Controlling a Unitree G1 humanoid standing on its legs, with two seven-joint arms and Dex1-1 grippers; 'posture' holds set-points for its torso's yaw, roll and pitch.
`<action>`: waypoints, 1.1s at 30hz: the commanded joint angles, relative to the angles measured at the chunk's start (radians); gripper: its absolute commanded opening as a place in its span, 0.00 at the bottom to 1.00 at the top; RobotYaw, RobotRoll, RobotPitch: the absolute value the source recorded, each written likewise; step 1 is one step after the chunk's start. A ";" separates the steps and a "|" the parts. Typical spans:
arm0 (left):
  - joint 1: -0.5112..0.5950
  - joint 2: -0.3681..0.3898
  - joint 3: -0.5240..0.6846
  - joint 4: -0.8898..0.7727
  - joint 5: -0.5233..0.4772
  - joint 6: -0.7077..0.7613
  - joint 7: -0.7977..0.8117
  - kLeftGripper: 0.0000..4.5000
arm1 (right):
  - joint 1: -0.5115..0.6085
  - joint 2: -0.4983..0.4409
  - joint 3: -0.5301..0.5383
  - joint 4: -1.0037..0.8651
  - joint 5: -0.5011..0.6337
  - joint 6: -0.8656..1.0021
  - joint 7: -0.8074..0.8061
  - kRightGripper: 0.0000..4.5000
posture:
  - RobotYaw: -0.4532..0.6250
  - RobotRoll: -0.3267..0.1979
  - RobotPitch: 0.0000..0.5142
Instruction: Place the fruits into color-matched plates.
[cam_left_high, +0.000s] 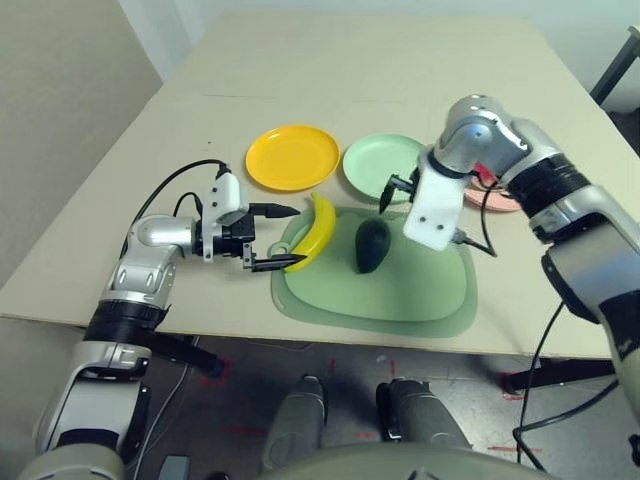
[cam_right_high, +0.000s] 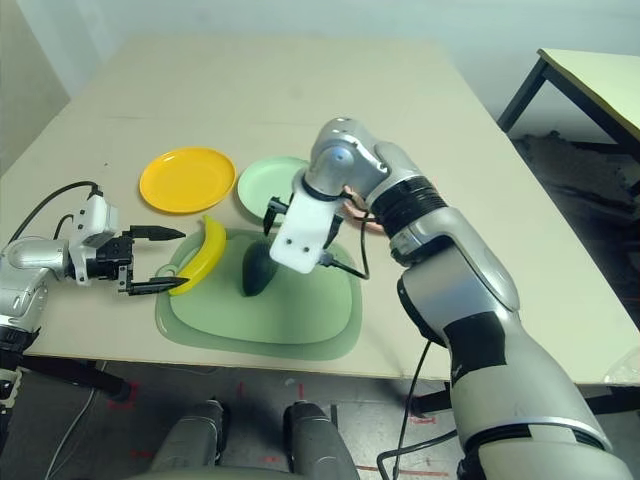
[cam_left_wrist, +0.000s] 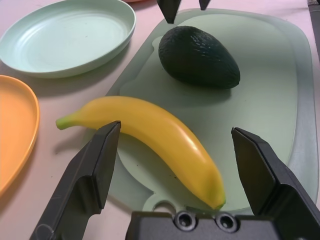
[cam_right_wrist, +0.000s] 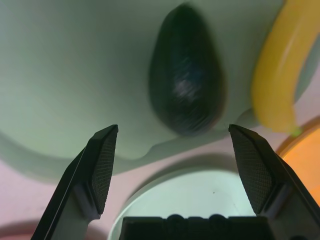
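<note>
Left gripper nearest, level with the table, jaws wide apart and empty, aimed at the banana. In the left wrist view the banana lies crosswise in front of the open fingers, its blunt end just reaching between the tips, stem end pointing off toward the yellow plate. Not touching as far as I can tell.

Banana looks like a light hollow plastic toy: stiff, smooth, glossy, probably slippery. Curved, so it may roll or pivot if pinched near an end. Best hold judged to be across the thick middle, fingers on the two flat sides. It lies on the far-left edge of the mat, partly hanging over the rim.

Avocado sits mid-mat, just beside the banana, apart from it. Also rigid and light by the look, with a pebbled skin that should give more grip. Take it across the fat belly, not the tapered end.

Right gripper hangs above the avocado's far side, pointing steeply down, jaws spread wide, nothing held. In the right wrist view the avocado lies ahead between the fingers' line, well below them.

Beyond: green plate just behind the mat, yellow plate to its left, pink plate mostly behind the right arm. Something red on it, too hidden to name.
</note>
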 joint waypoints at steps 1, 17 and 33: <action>0.013 0.011 0.002 0.007 0.016 -0.011 0.000 1.00 | -0.017 0.012 0.022 -0.028 0.024 0.028 0.005 0.99 | 0.48 0.62 0.29; 0.019 0.016 -0.003 -0.003 0.027 -0.022 -0.013 1.00 | 0.021 0.044 0.071 -0.038 0.003 0.080 0.004 0.99 | 0.50 0.62 0.31; 0.035 0.015 0.000 -0.028 0.022 -0.013 -0.008 1.00 | 0.020 0.124 0.061 0.076 -0.083 0.111 -0.052 0.99 | 0.51 0.62 0.31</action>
